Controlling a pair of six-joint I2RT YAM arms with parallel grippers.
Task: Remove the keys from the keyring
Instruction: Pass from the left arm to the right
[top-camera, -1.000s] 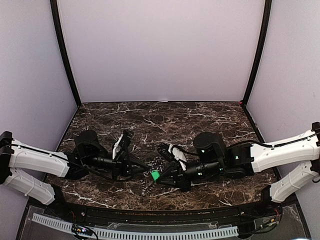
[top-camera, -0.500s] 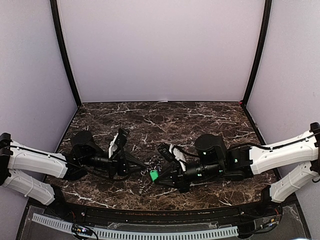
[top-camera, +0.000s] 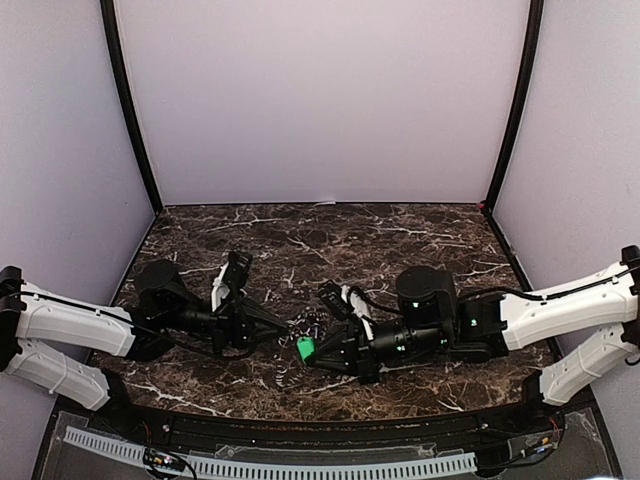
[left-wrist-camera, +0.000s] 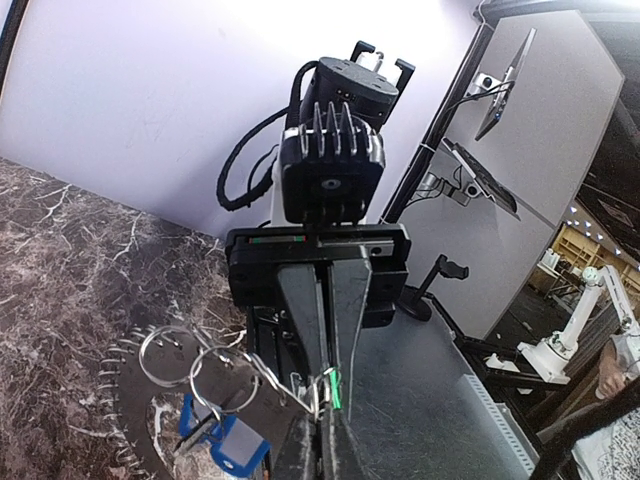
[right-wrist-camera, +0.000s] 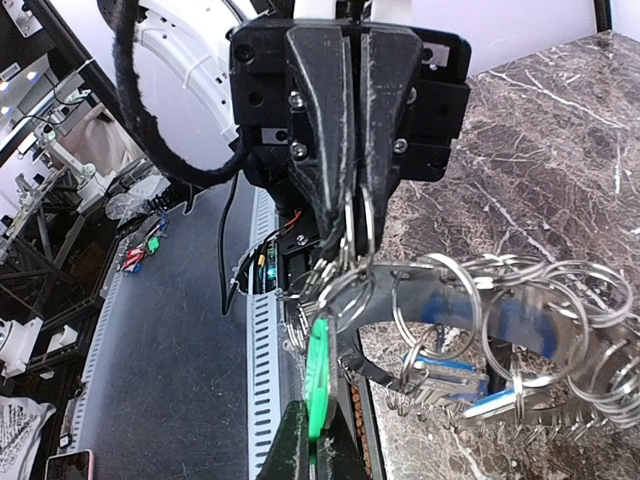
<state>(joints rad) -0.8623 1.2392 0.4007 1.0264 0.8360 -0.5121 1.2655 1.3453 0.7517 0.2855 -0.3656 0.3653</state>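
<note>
My right gripper (right-wrist-camera: 312, 425) is shut on the green key (right-wrist-camera: 318, 370), which I see edge-on. That key hangs on a small wire ring (right-wrist-camera: 345, 295). My left gripper (right-wrist-camera: 350, 225) faces it and is shut on the wire rings just above. In the left wrist view, my left gripper (left-wrist-camera: 320, 420) pinches a wire ring (left-wrist-camera: 322, 392), tip to tip with the right gripper (left-wrist-camera: 335, 372). The toothed keyring (right-wrist-camera: 545, 405) hangs to the side with blue keys (right-wrist-camera: 455, 375) on more rings. From above, the green key (top-camera: 305, 347) sits between both grippers.
Both arms lie low over the dark marble table (top-camera: 330, 240), meeting near its front middle. Grey walls and black corner posts (top-camera: 130, 110) box the table in. A perforated white strip (top-camera: 300, 465) runs along the near edge.
My left arm has drawn back to the left. My right gripper, with the green key in it, has shifted slightly left. Both stay shut.
</note>
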